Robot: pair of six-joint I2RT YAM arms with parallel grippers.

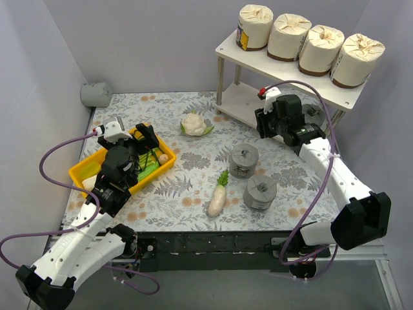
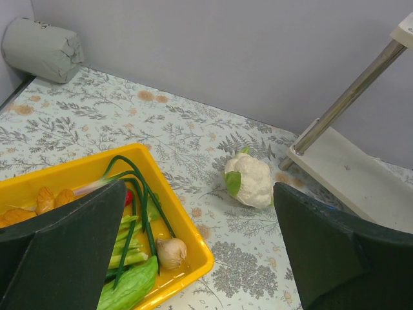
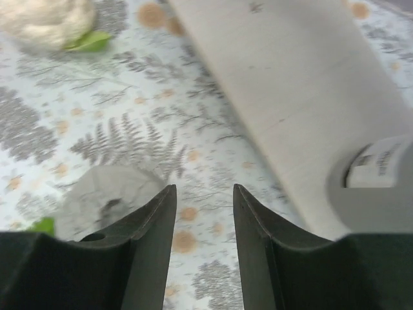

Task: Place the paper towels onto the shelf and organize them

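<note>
Four cream paper towels with brown bands [image 1: 311,40] stand in a row on the top board of the shelf [image 1: 233,48]. One grey roll [image 1: 315,112] sits on the lower board, half hidden behind my right arm; it also shows in the right wrist view [image 3: 381,194]. Two grey rolls [image 1: 244,161] [image 1: 260,192] stand on the table, one of them blurred in the right wrist view [image 3: 106,194]. Another grey roll [image 1: 95,94] [image 2: 42,48] lies in the back left corner. My right gripper [image 1: 262,125] [image 3: 203,188] is open and empty, beside the lower board [image 3: 303,97]. My left gripper [image 1: 147,137] [image 2: 200,194] is wide open and empty over the tray's right end.
A yellow tray [image 1: 80,171] [image 2: 193,242] of vegetables lies at the left. A cauliflower [image 1: 195,124] [image 2: 251,181] sits mid-table near the shelf leg [image 2: 352,93]. A white radish [image 1: 217,199] lies at the front, beside the grey rolls. Walls close off the left, back and right.
</note>
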